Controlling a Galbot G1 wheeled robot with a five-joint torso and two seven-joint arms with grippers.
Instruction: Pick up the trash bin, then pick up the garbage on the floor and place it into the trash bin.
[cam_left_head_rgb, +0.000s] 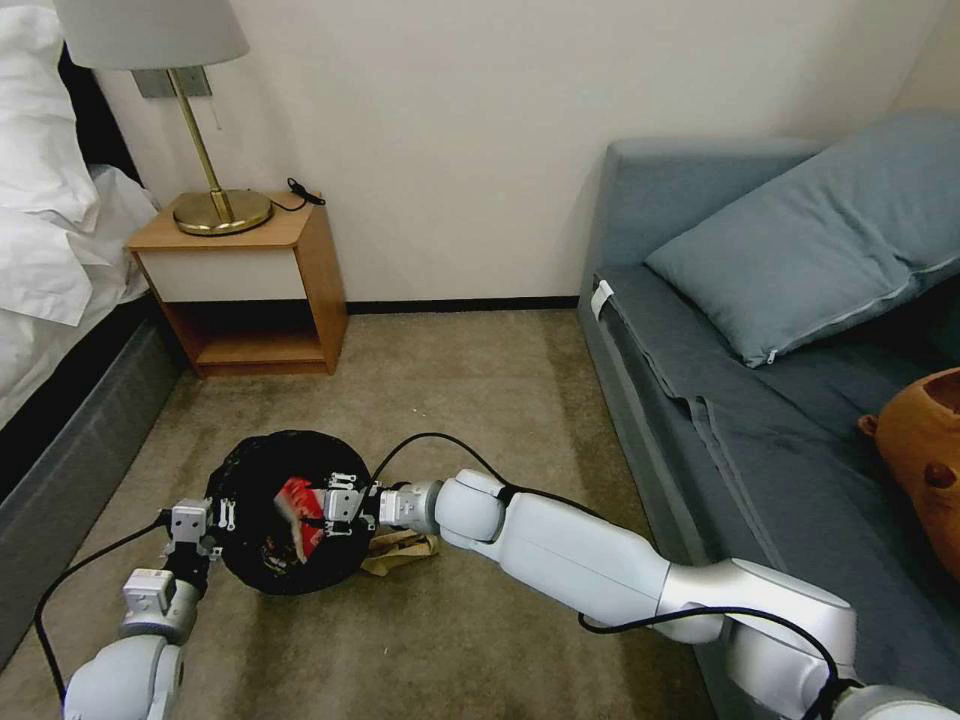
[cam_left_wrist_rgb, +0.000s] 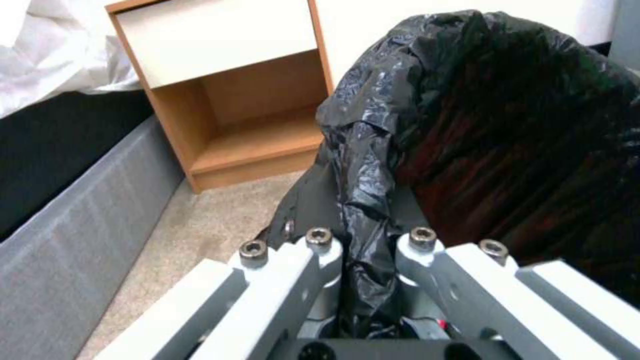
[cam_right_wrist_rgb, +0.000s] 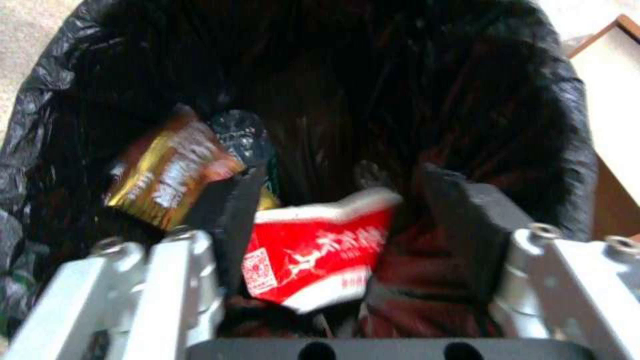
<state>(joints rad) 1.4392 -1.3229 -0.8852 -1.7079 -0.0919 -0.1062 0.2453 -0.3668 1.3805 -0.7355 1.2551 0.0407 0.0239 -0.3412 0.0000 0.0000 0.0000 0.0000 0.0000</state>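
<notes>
The tan paper bag lies mostly hidden behind the trash bin (and the right arm).

Brass lamp on nightstand; sofa bears perhaps a pillow.

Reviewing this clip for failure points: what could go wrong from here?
The red-and-white packet sits between the open right gripper fingers over the trash bin; it might snag on a finger. The left gripper pinches only the liner, which may slip. The tan paper bag lies outside.
</notes>
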